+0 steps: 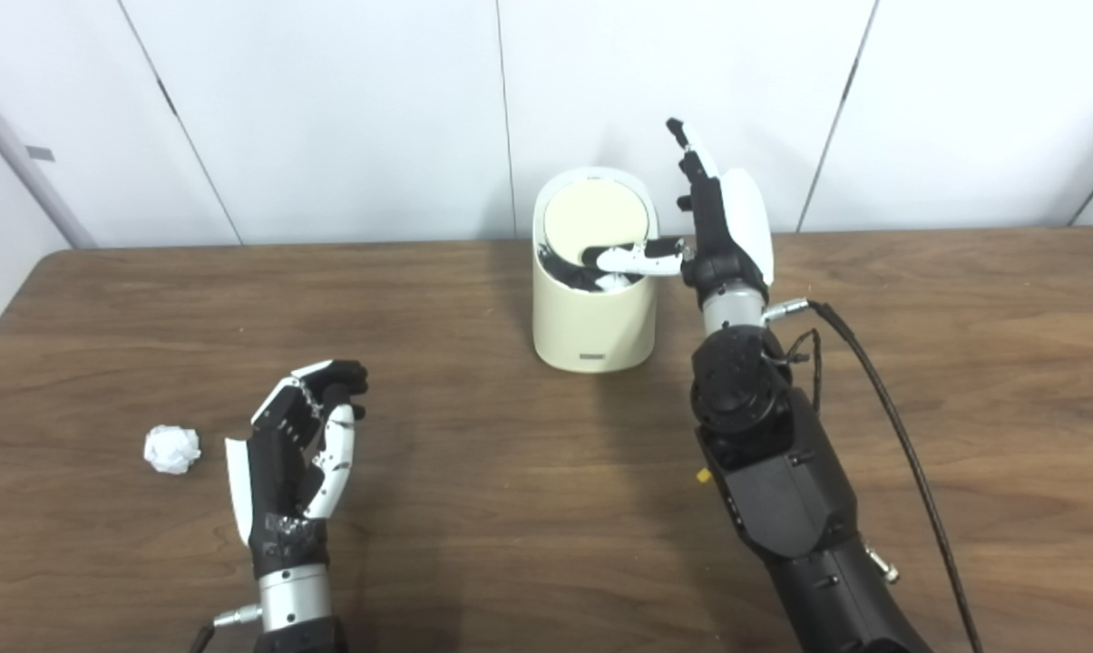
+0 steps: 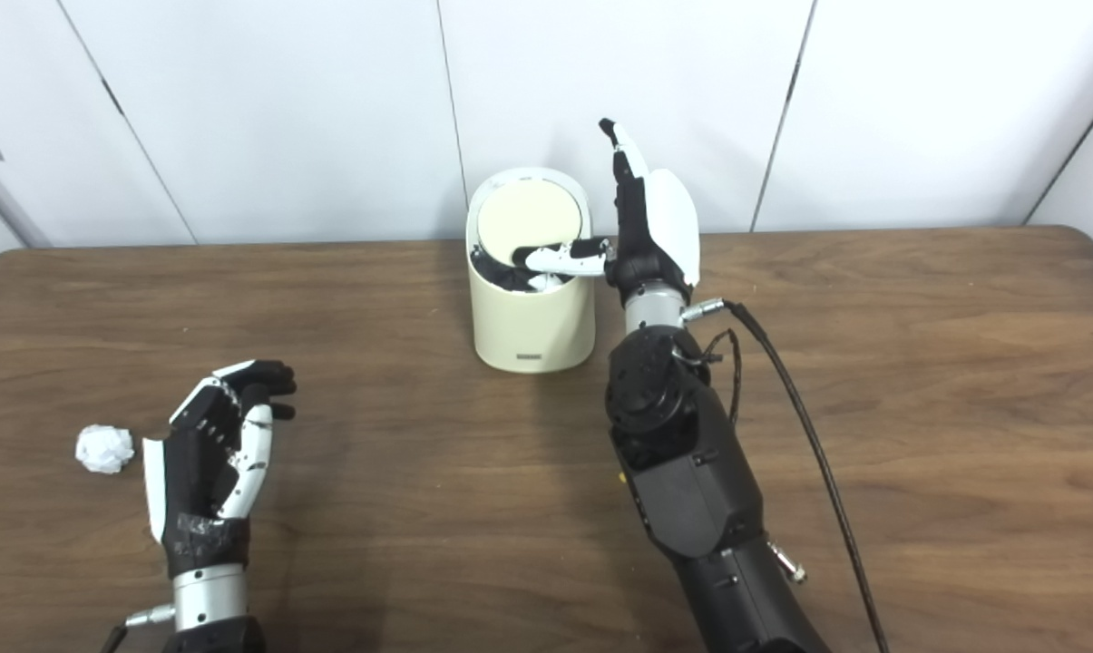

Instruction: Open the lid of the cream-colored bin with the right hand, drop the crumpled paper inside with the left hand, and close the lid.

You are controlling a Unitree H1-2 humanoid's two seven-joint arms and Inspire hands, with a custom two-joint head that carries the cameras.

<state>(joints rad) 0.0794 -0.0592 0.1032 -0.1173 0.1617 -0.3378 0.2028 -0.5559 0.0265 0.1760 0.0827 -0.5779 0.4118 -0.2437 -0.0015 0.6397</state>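
The cream-colored bin [image 1: 591, 326] stands upright at the back middle of the table. Its round lid [image 1: 596, 216] is tilted, leaving a dark gap at the front where something white [image 1: 613, 283] shows inside. My right hand [image 1: 723, 227] stands just right of the bin with its fingers [image 1: 691, 159] pointing up and apart; its thumb [image 1: 641, 260] reaches sideways over the rim into the gap. The crumpled paper [image 1: 172, 449] lies on the table at the left. My left hand [image 1: 297, 453] is just right of the paper, empty, fingers loosely curled, not touching it.
The brown wooden table [image 1: 510, 508] spans the view, with a white panelled wall [image 1: 328, 109] close behind the bin. A black cable [image 1: 900, 435] hangs from my right wrist down along the forearm [image 1: 782, 490].
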